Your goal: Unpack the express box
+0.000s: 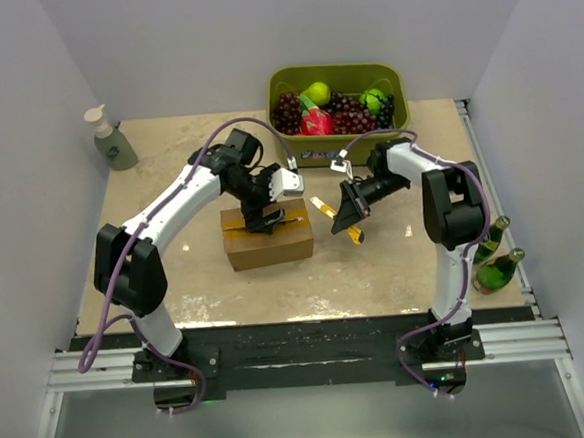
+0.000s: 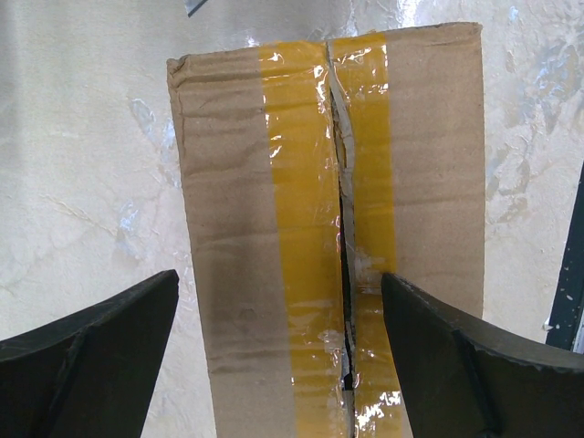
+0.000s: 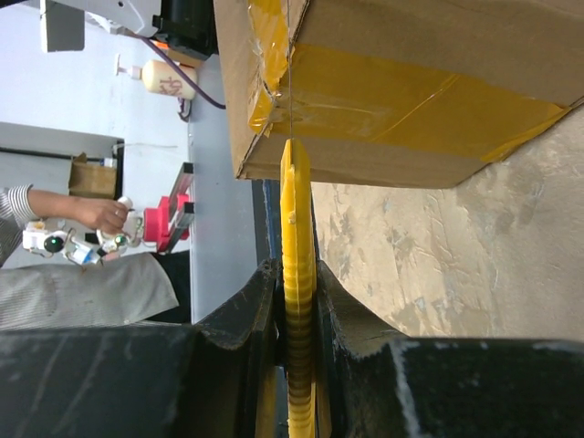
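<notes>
The express box point(image 1: 269, 243), brown cardboard with yellow tape along its top seam, stands on the table left of centre. In the left wrist view the box point(image 2: 274, 228) shows a dark slit point(image 2: 345, 237) running along the tape. My left gripper point(image 1: 267, 221) is open just above the box top, its fingers point(image 2: 100, 356) wide apart on either side of the seam. My right gripper point(image 1: 344, 218) is shut on a yellow cutter point(image 3: 297, 210), whose tip is at the taped end corner of the box point(image 3: 411, 91). The cutter point(image 1: 354, 237) pokes out on both sides of the fingers.
A green bin point(image 1: 282, 79) of fruit stands at the back centre. A soap pump bottle point(image 1: 112, 139) is at the back left. Two green bottles point(image 1: 495, 260) stand at the table's right edge. A person's arm point(image 3: 73, 214) shows beyond the table.
</notes>
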Robot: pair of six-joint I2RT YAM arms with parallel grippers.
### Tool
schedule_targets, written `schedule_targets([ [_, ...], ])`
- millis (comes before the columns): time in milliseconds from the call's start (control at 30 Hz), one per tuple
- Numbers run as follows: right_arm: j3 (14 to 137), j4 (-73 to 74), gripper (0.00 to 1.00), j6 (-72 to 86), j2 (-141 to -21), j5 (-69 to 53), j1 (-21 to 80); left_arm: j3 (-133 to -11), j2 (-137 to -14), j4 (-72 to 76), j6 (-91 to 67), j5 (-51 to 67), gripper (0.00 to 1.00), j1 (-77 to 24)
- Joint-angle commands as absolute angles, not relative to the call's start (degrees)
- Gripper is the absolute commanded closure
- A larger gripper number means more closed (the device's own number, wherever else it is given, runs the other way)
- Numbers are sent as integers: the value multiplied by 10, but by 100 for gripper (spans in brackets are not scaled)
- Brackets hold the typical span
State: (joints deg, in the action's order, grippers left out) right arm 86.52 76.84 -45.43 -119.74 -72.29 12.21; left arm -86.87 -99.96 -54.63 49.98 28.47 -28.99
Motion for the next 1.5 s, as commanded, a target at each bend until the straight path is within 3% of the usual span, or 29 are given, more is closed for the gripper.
schedule_targets([
  [0, 875, 808, 100, -456, -1190, -744, 120, -844, -1016, -542, 505, 249, 3, -300],
  [1467, 832, 809, 100, -463, -1185, -754, 162, -852, -1029, -541, 503, 244, 3, -306],
])
